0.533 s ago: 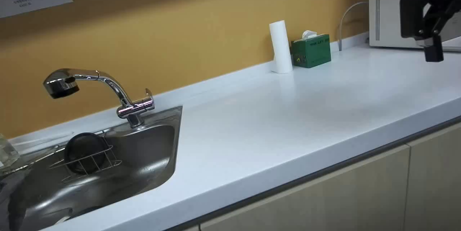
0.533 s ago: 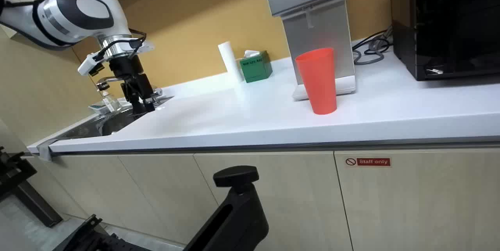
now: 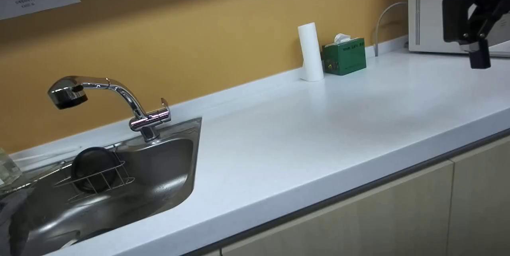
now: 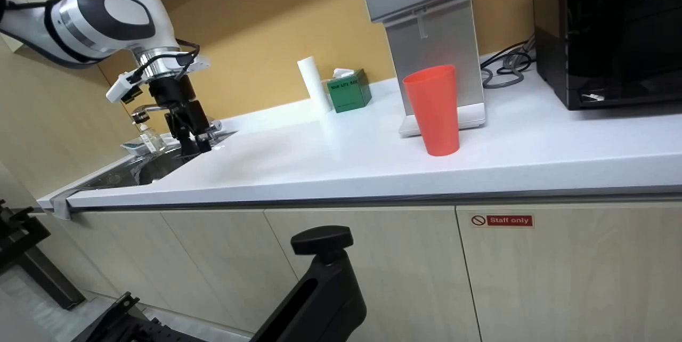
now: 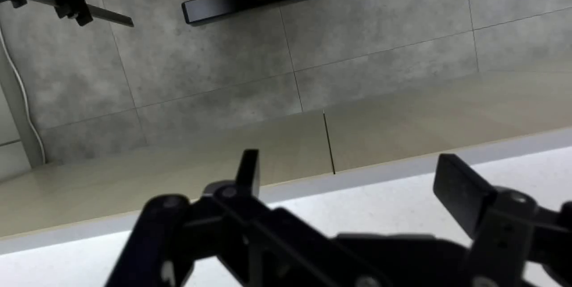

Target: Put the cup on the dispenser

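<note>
Cup point(image 4: 436, 113) (red) stands near the dispenser point(image 4: 434, 43); gripper point(image 5: 351, 177) gapes.

Arm point(image 4: 117, 17) bent at the wrist point(image 4: 157, 66), jaws downward and wide apart.

Red cup point(image 4: 437, 113), silver dispenser point(image 4: 429, 38), black hand point(image 5: 348, 168)

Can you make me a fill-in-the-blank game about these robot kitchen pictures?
1. In front of the dispenser, the cup has its open end facing ____, not down.
2. The hand is ____, not shut.
3. The tissue box is colored ____.
4. The sign on the cupboard says "Staff ____".

Missing words: up; open; green; only.
</note>
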Controlling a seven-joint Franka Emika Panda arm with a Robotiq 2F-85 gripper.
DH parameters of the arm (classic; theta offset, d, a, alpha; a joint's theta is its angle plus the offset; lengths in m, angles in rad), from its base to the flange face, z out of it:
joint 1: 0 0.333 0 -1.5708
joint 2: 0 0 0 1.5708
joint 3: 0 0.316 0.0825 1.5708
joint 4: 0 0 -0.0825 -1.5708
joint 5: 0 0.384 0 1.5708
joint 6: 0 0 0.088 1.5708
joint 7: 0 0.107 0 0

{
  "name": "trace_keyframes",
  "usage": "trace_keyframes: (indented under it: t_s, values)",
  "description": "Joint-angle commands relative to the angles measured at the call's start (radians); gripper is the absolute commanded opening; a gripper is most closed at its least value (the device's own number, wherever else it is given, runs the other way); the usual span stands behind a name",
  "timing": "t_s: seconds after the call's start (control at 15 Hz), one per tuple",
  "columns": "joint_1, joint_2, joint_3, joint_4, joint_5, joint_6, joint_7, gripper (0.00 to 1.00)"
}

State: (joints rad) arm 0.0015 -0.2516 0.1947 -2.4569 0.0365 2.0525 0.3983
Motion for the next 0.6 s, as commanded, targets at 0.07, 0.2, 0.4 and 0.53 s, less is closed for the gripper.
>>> trace_keyframes:
  t_s: [0.07, 0.2, 0.4, 0.53]
  values:
    - [0.021, 0.001, -0.021, 0.001, -0.006, -0.001, 0.004, 1.0]
    - [0.01, -0.013, -0.022, -0.012, -0.019, 0.016, 0.04, 1.0]
    - [-0.015, -0.052, -0.06, -0.058, -0.006, 0.091, 0.066, 1.0]
    - [-0.046, -0.089, -0.104, -0.108, 0.0, 0.178, 0.053, 1.0]
